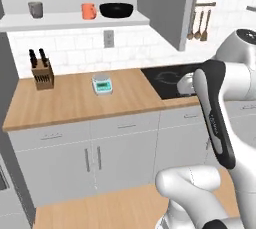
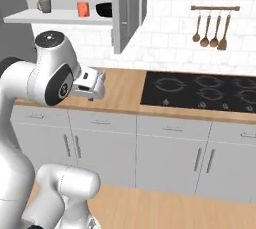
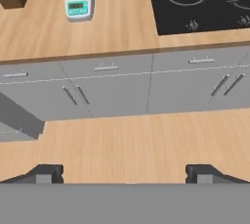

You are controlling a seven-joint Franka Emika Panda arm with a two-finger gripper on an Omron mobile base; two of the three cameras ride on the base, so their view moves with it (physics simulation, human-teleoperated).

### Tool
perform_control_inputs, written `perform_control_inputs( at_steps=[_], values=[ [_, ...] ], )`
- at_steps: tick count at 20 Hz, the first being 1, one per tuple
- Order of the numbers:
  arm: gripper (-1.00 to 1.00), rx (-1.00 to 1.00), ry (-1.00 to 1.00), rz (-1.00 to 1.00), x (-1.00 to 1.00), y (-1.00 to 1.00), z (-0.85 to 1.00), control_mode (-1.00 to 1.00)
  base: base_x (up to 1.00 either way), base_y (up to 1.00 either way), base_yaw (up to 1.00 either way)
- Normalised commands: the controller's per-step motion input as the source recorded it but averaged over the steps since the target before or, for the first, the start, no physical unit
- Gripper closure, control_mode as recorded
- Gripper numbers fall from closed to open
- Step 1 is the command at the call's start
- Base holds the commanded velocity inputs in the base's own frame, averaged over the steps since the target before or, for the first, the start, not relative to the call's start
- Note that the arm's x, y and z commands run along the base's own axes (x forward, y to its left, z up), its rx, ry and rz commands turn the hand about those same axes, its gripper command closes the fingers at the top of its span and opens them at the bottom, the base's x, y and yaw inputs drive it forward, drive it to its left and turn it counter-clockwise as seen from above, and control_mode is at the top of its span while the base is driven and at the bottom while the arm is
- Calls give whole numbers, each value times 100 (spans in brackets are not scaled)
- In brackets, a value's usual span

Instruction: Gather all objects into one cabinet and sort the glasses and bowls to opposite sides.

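- On the cabinet (image 1: 165,8) shelf, well above the tool (image 3: 125,173) and off to its left, sit a grey cup (image 1: 35,9), an orange mug (image 1: 88,11) and a black bowl (image 1: 116,9).
- Cup at the left end; mug and bowl close together on the right. Looks mostly gathered, though whether more pieces wait elsewhere I cannot tell.
- The tool stands wide, holding nothing, over the floor in front of the bench (image 3: 122,27).
- The scale (image 3: 78,3) on the bench has a display; its figures are too small to read. The only other writing that shows is the lettering on my arm.
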Motion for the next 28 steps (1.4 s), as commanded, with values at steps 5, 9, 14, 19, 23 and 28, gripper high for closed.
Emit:
perform_control_inputs(
  at_steps=[5, 9, 14, 19, 23, 28],
  values=[
    [-100, 0, 0, 0, 0, 0, 0, 100, -36, -98, 0],
    [-100, 0, 0, 0, 0, 0, 0, 100, -14, -100, 0],
    [-100, 0, 0, 0, 0, 0, 0, 100, -2, -100, 2],
    [-100, 0, 0, 0, 0, 0, 0, 100, 7, -99, 11],
    [-100, 0, 0, 0, 0, 0, 0, 100, 13, -79, 10],
    [-100, 0, 0, 0, 0, 0, 0, 100, 9, -35, 2]
  ],
)
